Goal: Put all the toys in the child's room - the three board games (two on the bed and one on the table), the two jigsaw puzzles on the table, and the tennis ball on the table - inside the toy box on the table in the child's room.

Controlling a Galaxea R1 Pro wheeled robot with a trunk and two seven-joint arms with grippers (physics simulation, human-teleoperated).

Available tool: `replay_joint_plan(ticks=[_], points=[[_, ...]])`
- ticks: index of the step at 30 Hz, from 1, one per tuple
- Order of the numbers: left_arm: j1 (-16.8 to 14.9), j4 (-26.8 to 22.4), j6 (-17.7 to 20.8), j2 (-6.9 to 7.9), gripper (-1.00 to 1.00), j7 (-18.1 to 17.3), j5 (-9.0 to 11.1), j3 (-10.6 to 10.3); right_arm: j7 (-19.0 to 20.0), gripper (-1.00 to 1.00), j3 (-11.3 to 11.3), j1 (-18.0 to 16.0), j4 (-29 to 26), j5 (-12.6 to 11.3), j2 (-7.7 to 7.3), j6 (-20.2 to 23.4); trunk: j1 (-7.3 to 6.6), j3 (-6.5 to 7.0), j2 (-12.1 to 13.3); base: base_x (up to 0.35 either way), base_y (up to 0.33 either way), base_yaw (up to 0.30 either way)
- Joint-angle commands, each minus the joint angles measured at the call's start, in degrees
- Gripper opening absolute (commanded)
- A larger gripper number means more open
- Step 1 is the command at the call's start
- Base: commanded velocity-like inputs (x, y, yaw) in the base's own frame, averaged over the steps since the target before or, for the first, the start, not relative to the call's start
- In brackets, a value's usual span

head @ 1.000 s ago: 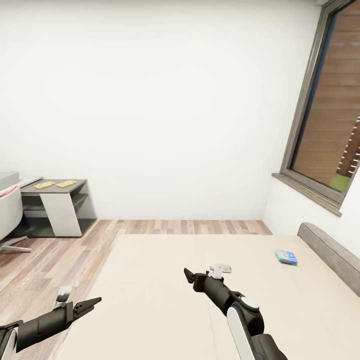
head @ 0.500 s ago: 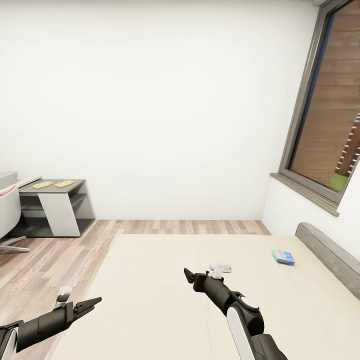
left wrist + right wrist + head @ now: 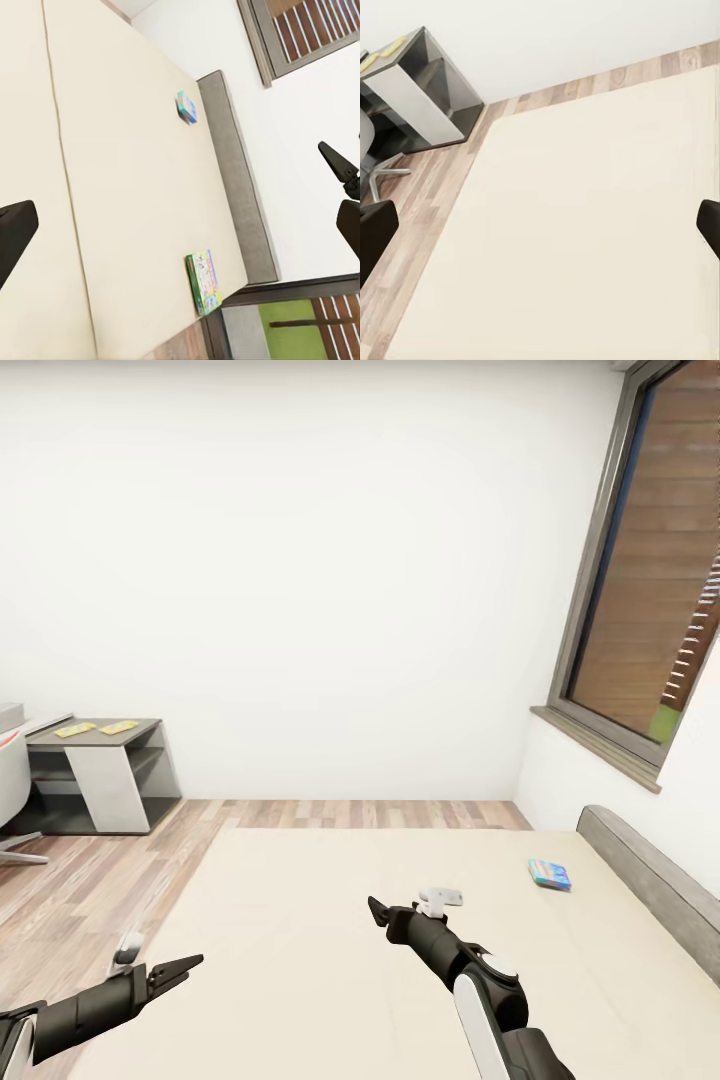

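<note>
Near the foot edge of the bed (image 3: 300,920), both arms hang low over the mattress, and each carries nothing. The left gripper (image 3: 172,972) has its two dark fingers spread apart, and the right gripper (image 3: 400,912) is spread too, with two black tips showing. Farther on, close to the headboard (image 3: 640,870), the small blue game box (image 3: 549,874) lies flat on the mattress, well apart from both grippers. In the left wrist view a second game box (image 3: 204,282), white and green, lies near the corner of the bed beside the headboard. I judge that the step is the approach to these boxes, so the base should come nearer first, because the boxes are thin card and lie flush on a soft beige surface; the fingers must go down at an edge and pinch across the short side. The mattress is smooth and matt, with one seam. Beyond the bed is wood plank floor (image 3: 110,860), and at the far wall a dark grey cabinet (image 3: 100,775) bears two yellow flat things that I cannot identify.
</note>
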Motion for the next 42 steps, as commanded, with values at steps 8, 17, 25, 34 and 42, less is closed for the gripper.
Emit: replay_joint_plan(ticks=[8, 17, 25, 34, 42], points=[[-0.02, -0.01, 0.6, -0.04, 1.0, -0.19, 0.01, 0.06, 0.13, 1.0, -0.06, -0.01, -0.04, -0.09, 0.02, 0.27, 0.02, -0.02, -0.04, 0.0, -0.205, 0.0], [-0.02, -0.01, 0.6, -0.03, 1.0, -0.19, 0.01, 0.05, 0.13, 1.0, -0.06, -0.01, -0.04, -0.09, 0.02, 0.27, 0.02, -0.02, -0.04, 0.0, -0.197, 0.0], [-0.02, -0.01, 0.6, -0.01, 1.0, -0.19, 0.01, 0.06, 0.13, 1.0, -0.06, -0.01, -0.04, -0.09, 0.02, 0.27, 0.02, -0.02, -0.04, 0.0, -0.192, 0.0], [-0.02, -0.01, 0.6, -0.05, 1.0, -0.19, 0.01, 0.06, 0.13, 1.0, -0.06, -0.01, -0.04, -0.09, 0.02, 0.27, 0.02, -0.02, -0.04, 0.0, -0.19, 0.0], [-0.02, -0.01, 0.6, -0.05, 1.0, -0.19, 0.01, 0.04, 0.13, 1.0, -0.06, -0.01, -0.04, -0.09, 0.02, 0.27, 0.02, -0.02, -0.04, 0.0, -0.188, 0.0]])
